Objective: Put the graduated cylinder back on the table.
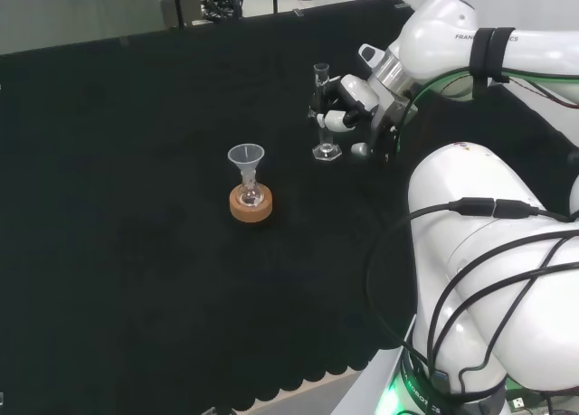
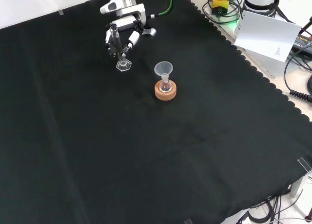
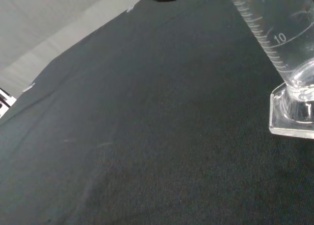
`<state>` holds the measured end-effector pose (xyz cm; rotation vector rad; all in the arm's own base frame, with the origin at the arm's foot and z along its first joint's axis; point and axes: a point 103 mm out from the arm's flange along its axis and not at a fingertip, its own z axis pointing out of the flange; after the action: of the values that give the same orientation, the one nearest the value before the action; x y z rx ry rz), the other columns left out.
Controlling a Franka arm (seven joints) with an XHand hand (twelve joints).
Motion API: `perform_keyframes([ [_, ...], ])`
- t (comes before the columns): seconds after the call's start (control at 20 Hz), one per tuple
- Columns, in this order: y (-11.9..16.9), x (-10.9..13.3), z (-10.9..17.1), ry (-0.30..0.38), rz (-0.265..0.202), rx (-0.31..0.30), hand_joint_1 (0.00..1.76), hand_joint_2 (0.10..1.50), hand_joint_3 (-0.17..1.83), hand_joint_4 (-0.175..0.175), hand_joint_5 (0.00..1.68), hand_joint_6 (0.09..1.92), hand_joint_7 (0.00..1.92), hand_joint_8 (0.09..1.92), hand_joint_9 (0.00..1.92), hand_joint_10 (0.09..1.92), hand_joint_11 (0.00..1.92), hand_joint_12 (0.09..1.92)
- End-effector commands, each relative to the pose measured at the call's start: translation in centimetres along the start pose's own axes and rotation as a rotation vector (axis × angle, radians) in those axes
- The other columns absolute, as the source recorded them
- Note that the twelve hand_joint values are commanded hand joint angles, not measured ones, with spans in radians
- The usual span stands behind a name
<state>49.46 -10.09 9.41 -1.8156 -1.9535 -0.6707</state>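
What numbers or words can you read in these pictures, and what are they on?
"10": printed beside the scale marks on the graduated cylinder, seen in the wrist view.
The paper sheet at the front view's right carries small print, too small to read.
The cylinder's other scale marks are plain lines without numbers I can read.

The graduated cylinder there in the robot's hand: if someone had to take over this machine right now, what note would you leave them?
Hand: shut on the graduated cylinder, fingers curled round its tube.
Graduated cylinder: upright, its base at or just above the black cloth; I cannot tell if it touches.
Nearby: a funnel in a small flask on a cork ring, standing apart from the cylinder.
Done: cylinder brought down to the cloth.
Left: make sure the base rests flat, open the fingers, draw the hand away.
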Motion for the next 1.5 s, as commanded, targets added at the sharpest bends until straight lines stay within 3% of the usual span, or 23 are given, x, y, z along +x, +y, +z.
perform_keyframes([
  [0.05, 0.2, -0.3, 0.5, 0.026, 0.007, -0.006, 1.25, 1.12, 0.0, -0.175, 0.96, 1.03, 0.98, 1.03, 1.38, 0.09, 1.19, 0.76],
  [0.35, 0.3, -0.1, 1.1, 0.047, 0.0, -0.001, 1.25, 1.12, 0.0, -0.175, 0.95, 1.05, 0.97, 1.04, 1.38, 0.09, 1.19, 0.77],
  [0.4, 0.3, -0.1, 1.2, 0.045, -0.003, 0.006, 1.24, 1.12, 0.0, -0.122, 0.98, 1.04, 0.96, 1.02, 1.38, 0.09, 1.18, 0.78],
  [0.6, 0.0, -0.2, 1.4, 0.078, -0.013, 0.036, 1.16, 1.14, 0.0, -0.168, 0.94, 1.06, 0.92, 0.68, 1.3, 0.09, 1.11, 0.83],
  [0.65, 0.0, -0.2, 1.5, 0.084, -0.016, 0.046, 1.15, 1.14, 0.0, -0.159, 0.93, 1.07, 0.89, 0.66, 1.28, 0.09, 1.08, 0.86],
  [0.8, -0.2, -0.2, 1.4, 0.067, -0.021, 0.086, 1.13, 1.08, -0.05, -0.075, 0.83, 0.77, 0.75, 0.64, 1.18, 0.09, 0.91, 0.98],
  [0.95, -0.2, -0.1, 1.4, 0.054, -0.02, 0.11, 1.08, 1.05, -0.13, -0.045, 0.74, 0.66, 0.64, 0.64, 1.07, 0.09, 0.73, 1.1],
  [1.35, -0.1, 0.0, 0.7, 0.043, -0.002, 0.126, 1.03, 1.04, -0.17, -0.034, 0.65, 0.63, 0.57, 0.64, 0.99, 0.09, 0.59, 1.19],
  [1.5, 0.3, 0.1, -0.1, 0.051, 0.006, 0.137, 1.0, 1.03, -0.17, -0.042, 0.54, 0.59, 0.52, 0.64, 0.93, 0.09, 0.51, 1.23],
])
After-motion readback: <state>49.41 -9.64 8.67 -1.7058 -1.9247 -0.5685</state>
